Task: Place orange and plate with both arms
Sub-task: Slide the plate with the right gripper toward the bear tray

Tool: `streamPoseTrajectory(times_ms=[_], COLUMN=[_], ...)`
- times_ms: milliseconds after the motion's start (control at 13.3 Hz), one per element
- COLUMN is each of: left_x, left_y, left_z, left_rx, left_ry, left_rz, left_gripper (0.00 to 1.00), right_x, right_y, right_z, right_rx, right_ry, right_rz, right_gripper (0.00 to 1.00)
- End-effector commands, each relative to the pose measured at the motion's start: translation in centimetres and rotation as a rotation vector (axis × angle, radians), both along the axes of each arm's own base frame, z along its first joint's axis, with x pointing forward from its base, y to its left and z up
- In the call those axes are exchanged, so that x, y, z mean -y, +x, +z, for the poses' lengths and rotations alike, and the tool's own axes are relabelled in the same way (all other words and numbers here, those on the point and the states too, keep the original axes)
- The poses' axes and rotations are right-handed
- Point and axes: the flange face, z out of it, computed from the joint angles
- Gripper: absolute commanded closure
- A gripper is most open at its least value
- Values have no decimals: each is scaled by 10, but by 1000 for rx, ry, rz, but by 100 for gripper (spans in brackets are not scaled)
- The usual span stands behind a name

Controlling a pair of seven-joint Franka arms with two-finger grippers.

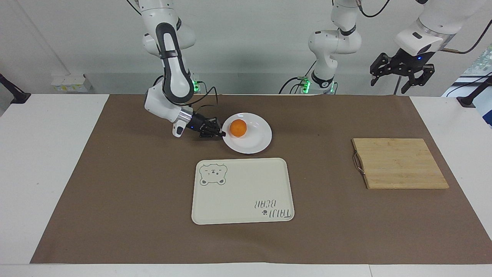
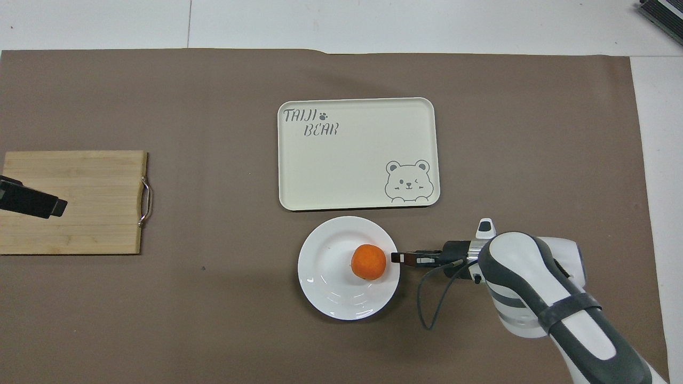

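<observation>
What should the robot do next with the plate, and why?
Probably carry the plate a little away from the robots, toward the tray. The right tool is shut on the plate's rim, the orange sits on the plate, and the tray lies just beside it. The left tool waits, open, above the wooden board.

Only readable text: "TAIJI BEAR" with a small paw print, printed in grey on the cream tray (image 2: 356,153), in the tray corner away from the right gripper (image 2: 396,258). A winking bear face drawing sits in the tray corner closest to that gripper. No other labels or numbers legible.
</observation>
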Motion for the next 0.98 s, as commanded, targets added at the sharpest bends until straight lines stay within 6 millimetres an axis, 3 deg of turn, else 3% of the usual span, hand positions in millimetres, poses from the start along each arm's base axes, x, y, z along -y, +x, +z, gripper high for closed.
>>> streamPoseTrajectory(times_ms=[0,375,601,901], left_x=[-3,6,8,1], left_y=[1,-3,-3,-3], left_z=[1,4,3,3], left_rx=[20,29,27,22], left_ry=[29,48,42,43], left_rz=[15,42,37,49], left_gripper=[0,0,0,0], right_x=[4,-6,13,40], right_y=[11,32,50,91], right_z=[19,58,70,83], right_rx=[1,-45,-36,-51], right_ry=[40,119,166,143], right_rz=[-31,-58,-70,-107], right_gripper=[100,100,100,100])
